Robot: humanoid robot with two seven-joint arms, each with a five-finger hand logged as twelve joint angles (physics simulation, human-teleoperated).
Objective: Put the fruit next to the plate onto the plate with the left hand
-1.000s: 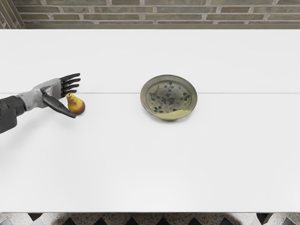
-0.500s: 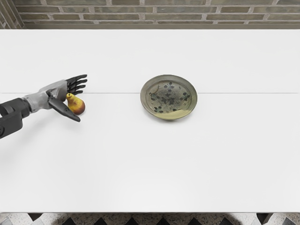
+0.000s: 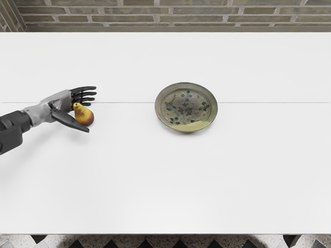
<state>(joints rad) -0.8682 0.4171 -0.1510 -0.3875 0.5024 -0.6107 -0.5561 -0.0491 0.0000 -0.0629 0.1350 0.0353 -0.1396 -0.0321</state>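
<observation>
1. Bracketing the fruit: the grey-and-black left hand (image 3: 63, 103) comes in from the picture's left edge and sits low over the white desk (image 3: 165, 181), palm facing right.
2. Task object: the small yellow-and-red pear (image 3: 84, 115) rests on the desk just right of the palm, well apart from the round olive-green ceramic plate with a dark floral pattern (image 3: 186, 107), which lies further right. Nothing is on the plate.
3. Fingers (image 3: 85, 93): spread wide and straight, pointing right, passing behind the pear's narrow end. The thumb (image 3: 72, 121) reaches out on the near side. The pear lies in the gap between them. No closure; holding nothing. Contact with the skin of the fruit cannot be told at this resolution.
4. Key relation: the pear lies right of the palm, inside the open span. Its long axis appears to run from the narrow neck, nearest the palm, to the red bulb, away and toward the viewer. Whether it stands tilted or lies flat cannot be told.
5. Judgement: pre-grasp stage. The next move calls for closing fingers and thumb across the bulb, then a lift and carry rightward to the plate.
6. Risk: a round bulb may roll out toward the thumb side if closure is uneven.
7. Right arm: not seen.
</observation>
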